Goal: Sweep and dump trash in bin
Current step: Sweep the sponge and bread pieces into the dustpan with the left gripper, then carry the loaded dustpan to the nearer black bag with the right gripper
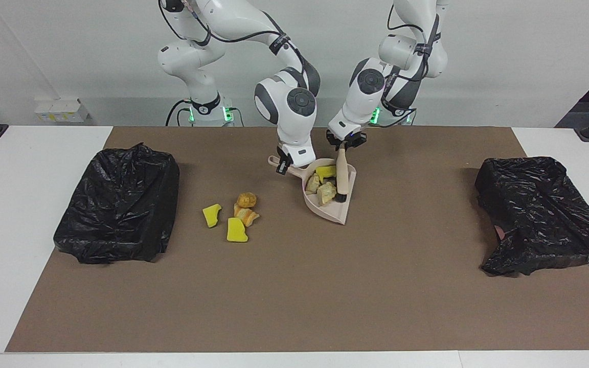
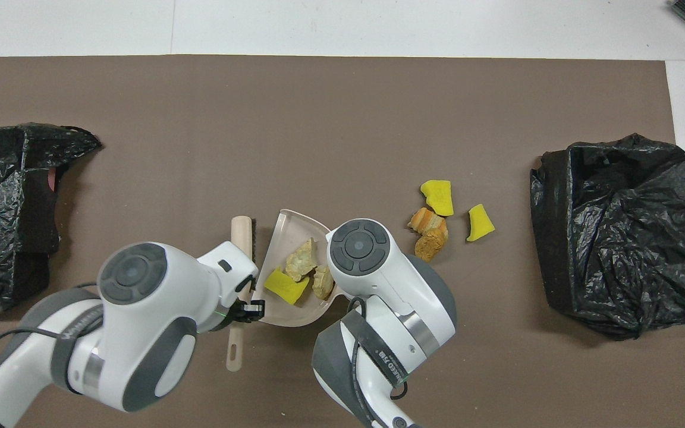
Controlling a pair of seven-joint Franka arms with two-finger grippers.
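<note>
Black plastic lines the bin [image 1: 116, 204] at the right arm's end of the table, and we start there in the facing view. Beside it, toward the middle, lies the loose trash [image 1: 232, 215]: two yellow sponge chunks and two orange bread-like lumps, clustered on the brown mat [image 1: 294, 286], well apart from any tool.

Next comes our right gripper [image 1: 284, 164], clamped on the handle of the beige dustpan [image 1: 331, 207]. The pan rests on the mat with its open mouth facing the left arm's end of the table. Three pieces [image 1: 323, 185] sit inside it, a yellow chunk and two pale lumps.

Our left gripper [image 1: 344, 143] is closed on the brush [image 1: 342, 176], whose head rests at the pan's mouth, its long axis running away from the robots.

The second bin [image 1: 540, 214] sits at the left arm's end.

We judge this sweep finished. The remaining cluster lies on the closed, handle side of the pan, nearer the right arm, so the pan must be turned or moved before the brush can push those pieces in.
</note>
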